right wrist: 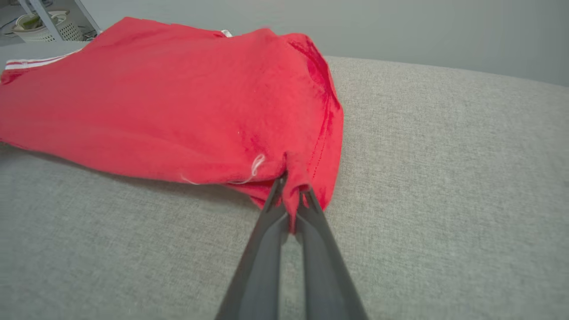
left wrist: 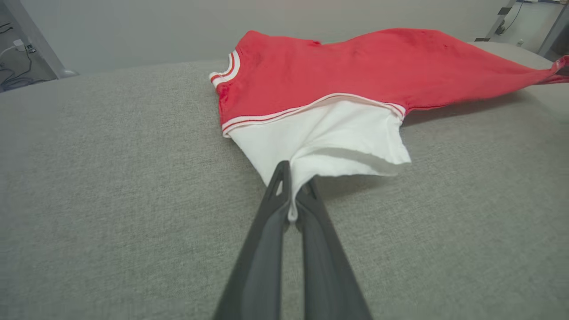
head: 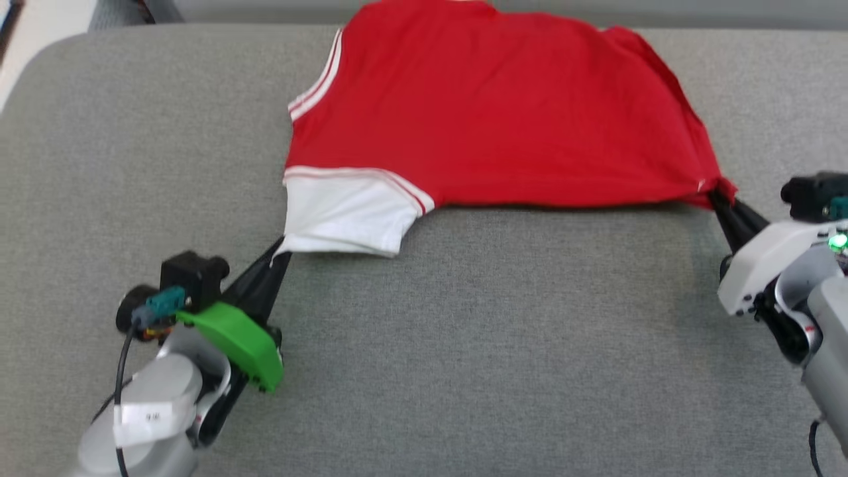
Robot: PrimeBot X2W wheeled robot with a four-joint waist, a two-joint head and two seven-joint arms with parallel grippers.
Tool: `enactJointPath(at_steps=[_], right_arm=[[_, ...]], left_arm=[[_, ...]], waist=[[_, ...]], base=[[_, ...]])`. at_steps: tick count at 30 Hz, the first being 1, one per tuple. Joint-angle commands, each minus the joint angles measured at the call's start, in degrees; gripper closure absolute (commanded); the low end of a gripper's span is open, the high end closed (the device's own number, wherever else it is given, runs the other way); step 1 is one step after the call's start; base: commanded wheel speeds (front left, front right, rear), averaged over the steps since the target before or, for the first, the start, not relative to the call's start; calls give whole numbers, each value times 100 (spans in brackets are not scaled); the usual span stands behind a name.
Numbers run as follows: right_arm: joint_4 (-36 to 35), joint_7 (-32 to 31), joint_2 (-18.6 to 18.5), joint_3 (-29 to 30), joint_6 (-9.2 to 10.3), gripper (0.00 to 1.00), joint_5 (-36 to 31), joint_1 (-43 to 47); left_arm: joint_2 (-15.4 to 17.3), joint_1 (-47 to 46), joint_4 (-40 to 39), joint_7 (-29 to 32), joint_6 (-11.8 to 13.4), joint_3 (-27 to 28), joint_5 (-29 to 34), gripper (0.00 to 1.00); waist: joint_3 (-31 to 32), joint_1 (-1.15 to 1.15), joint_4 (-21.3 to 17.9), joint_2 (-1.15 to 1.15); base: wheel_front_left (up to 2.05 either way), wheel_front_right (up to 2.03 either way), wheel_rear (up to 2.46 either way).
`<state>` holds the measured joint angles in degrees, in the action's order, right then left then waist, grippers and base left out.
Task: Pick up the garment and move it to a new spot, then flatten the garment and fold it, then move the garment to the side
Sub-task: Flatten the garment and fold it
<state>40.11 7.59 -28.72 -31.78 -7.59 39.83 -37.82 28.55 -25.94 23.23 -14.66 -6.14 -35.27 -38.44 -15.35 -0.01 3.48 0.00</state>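
Left hand is pinching the shirt by its white sleeve, right hand by a red corner, its length running left-to-right between them.

The garment is thin matt cloth, softly creased, red with a white sleeve at its seven o'clock; the cushion beneath is coarse grey woven fabric, matt; the left gripper and right gripper have smooth dark matt plastic fingers; the green cover at eight o'clock is smooth plastic; the white shell at three o'clock is faintly glossy.
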Motion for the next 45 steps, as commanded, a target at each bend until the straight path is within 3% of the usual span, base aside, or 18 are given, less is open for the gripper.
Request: enactJointPath(at_steps=[1,13,29,33,36,45], right_arm=[[-57,29,-2,17,10,100,94,156],[-759,104,50,67,10,100,626,1223],[-1570,-176,-243,432,10,100,777,2886],[-1834,-290,-400,575,10,100,361,3303],[-2124,-495,-329,812,10,100,318,3678],[-3243,-1757,-170,1580,10,100,429,5017]], left_arm=[[97,184,-86,-28,72,27,-55,100],[647,1462,-953,409,455,-87,-277,100],[1292,2716,-1901,882,645,-212,-719,100],[1447,3087,-2239,1043,394,-226,-1171,100],[1657,3255,-2392,1121,377,-229,-1225,100],[2040,3718,-2949,1516,184,-512,-1445,100]], waist=[[328,1,19,0],[911,1,-27,0],[1739,1,80,0],[1869,1,120,0],[1930,1,137,0],[1978,1,143,0]], base=[[0,0,0],[0,0,0],[0,0,0],[0,0,0],[0,0,0],[0,0,0]])
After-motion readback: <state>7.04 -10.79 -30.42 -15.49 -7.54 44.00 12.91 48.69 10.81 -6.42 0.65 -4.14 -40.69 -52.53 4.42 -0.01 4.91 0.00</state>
